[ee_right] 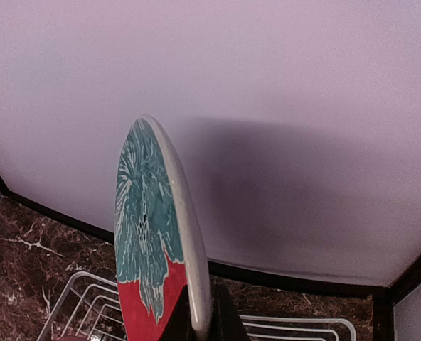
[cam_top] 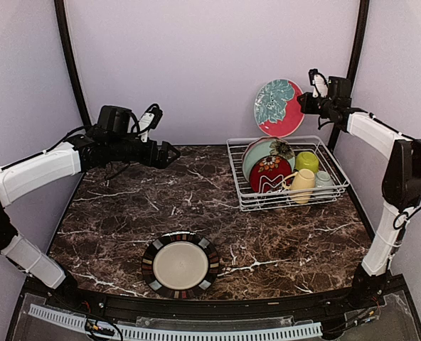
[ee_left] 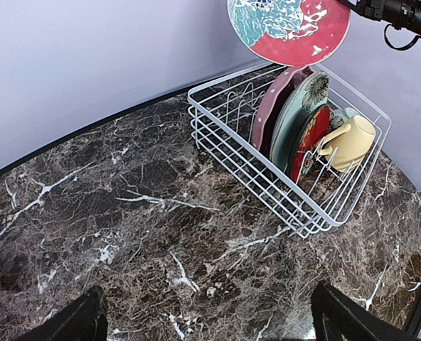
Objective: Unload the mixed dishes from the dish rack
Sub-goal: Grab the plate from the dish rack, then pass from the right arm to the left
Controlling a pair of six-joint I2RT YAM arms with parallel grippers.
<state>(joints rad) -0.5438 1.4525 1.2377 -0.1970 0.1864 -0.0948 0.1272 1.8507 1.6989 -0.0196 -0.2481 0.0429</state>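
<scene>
My right gripper (cam_top: 303,105) (ee_right: 202,321) is shut on the rim of a red plate with a teal flower (cam_top: 278,106) (ee_right: 150,234) (ee_left: 289,25), holding it upright in the air above the back of the white wire dish rack (cam_top: 233,174) (ee_left: 228,153). In the rack stand a pink scalloped plate (ee_left: 273,106), a pale teal plate (cam_top: 257,155) and a red floral plate (cam_top: 269,174), beside a pale yellow mug (cam_top: 303,185) (ee_left: 349,138), a lime-green bowl (cam_top: 307,161) and a pale blue cup (cam_top: 324,181). My left gripper (cam_top: 175,154) (ee_left: 214,323) hangs open over the table, left of the rack.
A black-rimmed cream plate (cam_top: 180,264) lies flat on the marble table (cam_top: 125,213) near the front edge. The back wall stands close behind the rack. A black frame post (cam_top: 356,42) rises just behind my right arm.
</scene>
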